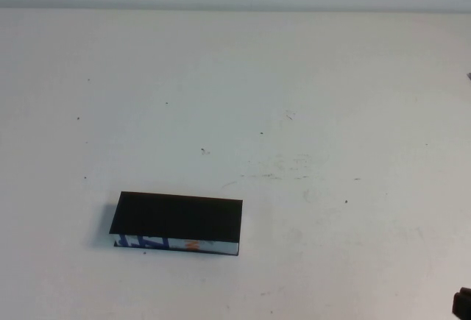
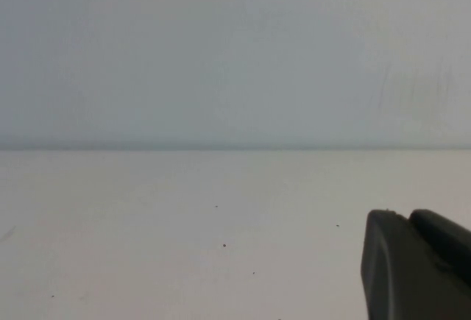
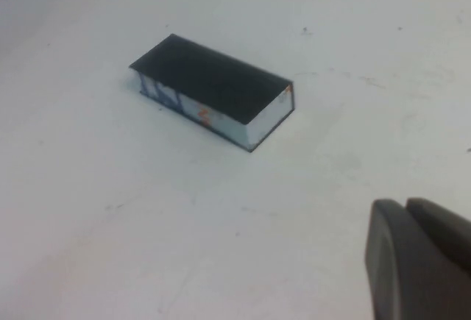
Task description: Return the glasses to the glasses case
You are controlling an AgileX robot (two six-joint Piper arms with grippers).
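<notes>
1. The right gripper (image 3: 423, 261) shows in its own wrist view only as a dark finger tip at the frame edge, hanging above the table (image 1: 331, 114) well apart from the glasses case (image 1: 176, 223). In the high view a dark scrap of that arm sits at the far right near corner. Whether the fingers are spread or pressed together I cannot tell.

2. The left gripper (image 2: 419, 265) likewise shows just a dark tip over bare table, facing away from the glasses case. Its opening cannot be told either, and nothing is seen held in it.

3. The glasses case lies flat on the table with its black lid on top and closed. Its blue-white patterned long side with the orange mark faces the robot, and a plain white short end faces the right gripper.

4. The glasses cannot be seen in any view. With the lid shut, they may well be inside the glasses case, but that is a judgement, not something shown.

5. If the task is still open, the step in hand is likely lifting the lid. To do it well:
   - approach the glasses case from the patterned front, opposite where the hinge is probably set;
   - catch only the lid edge, not the whole box;
   - steady the light case with the other gripper so it does not slide or tip.
</notes>
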